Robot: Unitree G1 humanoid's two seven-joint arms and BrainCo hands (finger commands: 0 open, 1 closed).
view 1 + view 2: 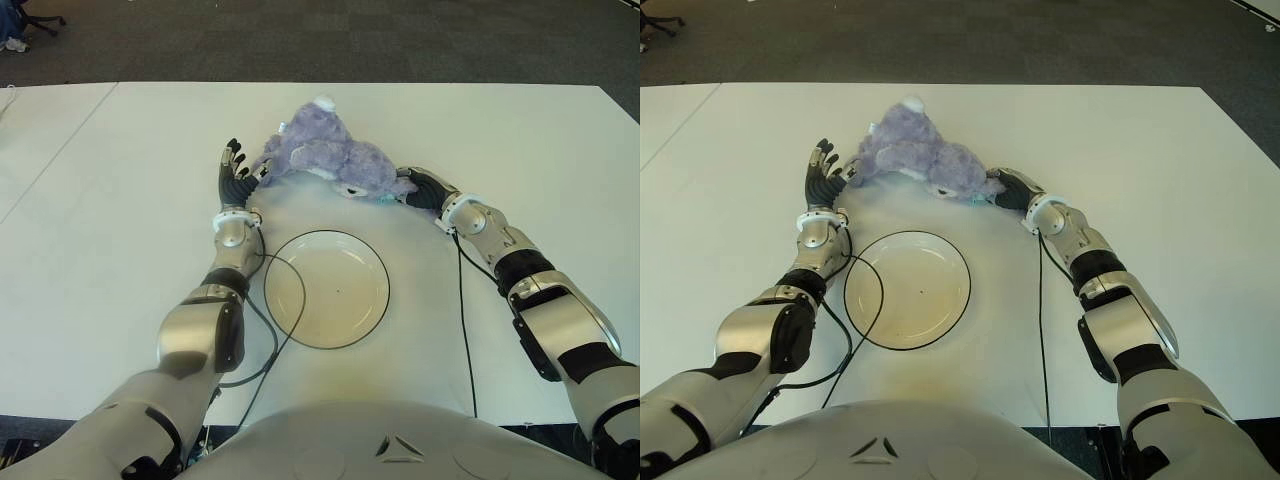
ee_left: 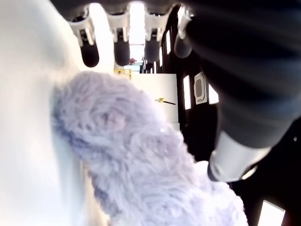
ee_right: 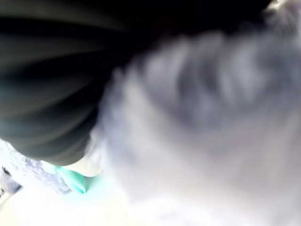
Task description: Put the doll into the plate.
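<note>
- The doll (image 1: 330,158), a fluffy lavender plush, lies on the white table (image 1: 120,200), in the middle of its width and nearer the far edge than the near one.
- The plate (image 1: 372,301), white with a dark rim, sits on the table between the doll and the near edge; it holds nothing and lies apart from the doll.
- The left hand (image 1: 233,176) stands just beside the doll's left end, fingers (image 2: 89,52) straight and spread; the left wrist view shows the fur close under the palm with no finger curled round it, so this hand is released.
- The right hand (image 1: 425,189) is pressed against the doll's right end, its fingers lost in the fur. The right wrist view shows only dark palm and plush, so I cannot tell whether it is grasping.
- Black cables (image 1: 466,330) run across the table from both wrists toward the near edge.
</note>
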